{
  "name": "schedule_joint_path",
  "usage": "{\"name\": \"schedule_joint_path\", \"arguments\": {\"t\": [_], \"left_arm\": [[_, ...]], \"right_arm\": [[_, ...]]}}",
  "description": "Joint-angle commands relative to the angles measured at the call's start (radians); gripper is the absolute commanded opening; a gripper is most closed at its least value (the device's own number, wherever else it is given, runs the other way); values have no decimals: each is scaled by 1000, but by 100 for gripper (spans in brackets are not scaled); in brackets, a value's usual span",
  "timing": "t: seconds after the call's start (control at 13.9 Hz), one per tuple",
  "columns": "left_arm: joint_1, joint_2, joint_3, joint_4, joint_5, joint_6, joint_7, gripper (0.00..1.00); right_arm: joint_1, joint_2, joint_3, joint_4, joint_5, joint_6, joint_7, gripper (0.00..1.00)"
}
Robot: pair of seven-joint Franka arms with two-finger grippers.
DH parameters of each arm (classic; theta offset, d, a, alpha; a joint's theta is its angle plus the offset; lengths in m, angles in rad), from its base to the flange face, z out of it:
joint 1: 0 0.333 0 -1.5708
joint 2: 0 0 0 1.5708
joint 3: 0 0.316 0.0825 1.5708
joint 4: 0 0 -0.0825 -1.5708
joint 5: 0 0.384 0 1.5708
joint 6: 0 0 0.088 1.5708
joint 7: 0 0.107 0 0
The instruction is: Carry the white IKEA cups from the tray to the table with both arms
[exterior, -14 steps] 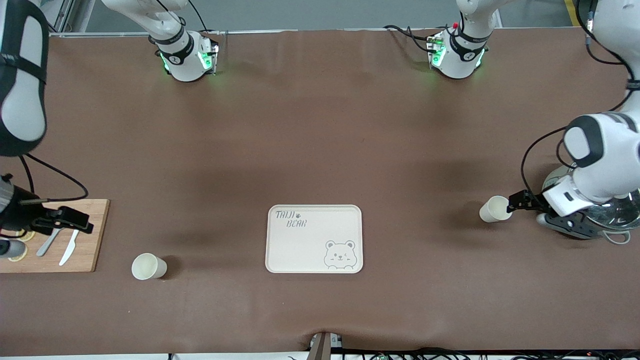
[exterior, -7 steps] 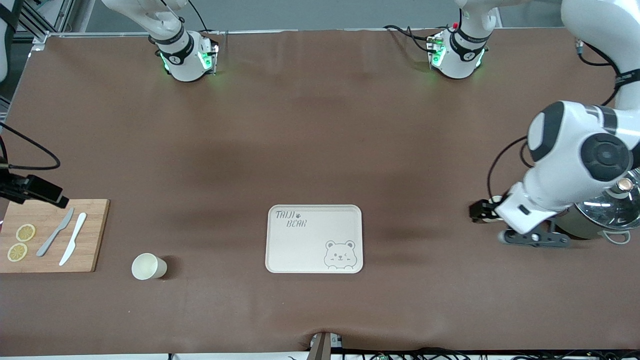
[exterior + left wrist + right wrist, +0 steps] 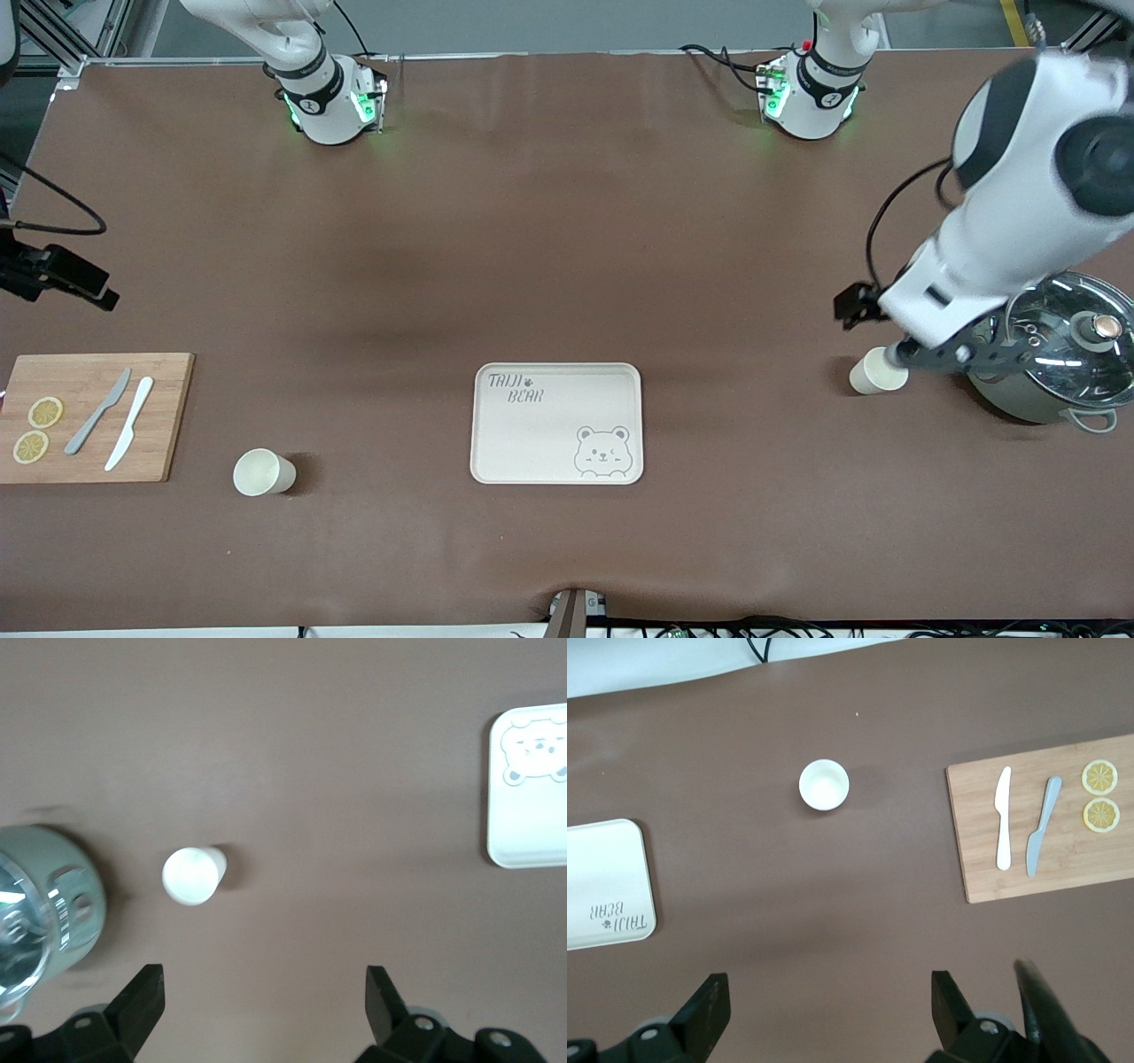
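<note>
Two white IKEA cups stand upright on the brown table. One cup [image 3: 263, 472] is between the cutting board and the cream bear-printed tray [image 3: 556, 424]. The other cup [image 3: 877, 371] stands beside the grey-green pot. My left gripper [image 3: 264, 992] is open and empty, high over the table next to that cup [image 3: 190, 875]; its hand [image 3: 946, 354] partly overlaps the cup's edge in the front view. My right gripper [image 3: 830, 1001] is open and empty, high above the table at the right arm's end. Its wrist view shows the first cup [image 3: 824, 784] well below.
A wooden cutting board [image 3: 168, 416] with two knives and lemon slices lies at the right arm's end. A grey-green pot with a glass lid [image 3: 1059, 350] stands at the left arm's end, close to the cup there. The tray [image 3: 530, 788] lies mid-table.
Both arms have risen. The left hand went from low beside its cup to higher above it. The right hand left the cutting board and moved up. Neither cup moved.
</note>
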Motion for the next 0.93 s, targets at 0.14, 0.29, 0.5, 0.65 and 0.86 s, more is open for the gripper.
{"name": "schedule_joint_path", "arguments": {"t": [0.14, 0.29, 0.5, 0.65, 0.86], "left_arm": [[-12, -144, 62, -32, -32, -100, 91, 100], [-18, -151, 72, -32, -63, -103, 106, 100], [-103, -177, 259, -32, -153, -108, 227, 100], [-101, -177, 267, -32, -156, -106, 275, 100], [-100, -176, 264, -29, -147, -106, 264, 100]], "right_arm": [[5, -108, 4, -131, -22, 27, 20, 100], [5, -110, 4, -129, -20, 26, 20, 100], [12, -105, 7, -88, -20, -32, 18, 100], [25, -102, 5, -60, -22, -78, 17, 100], [24, -99, 5, -56, -20, -81, 18, 100]]}}
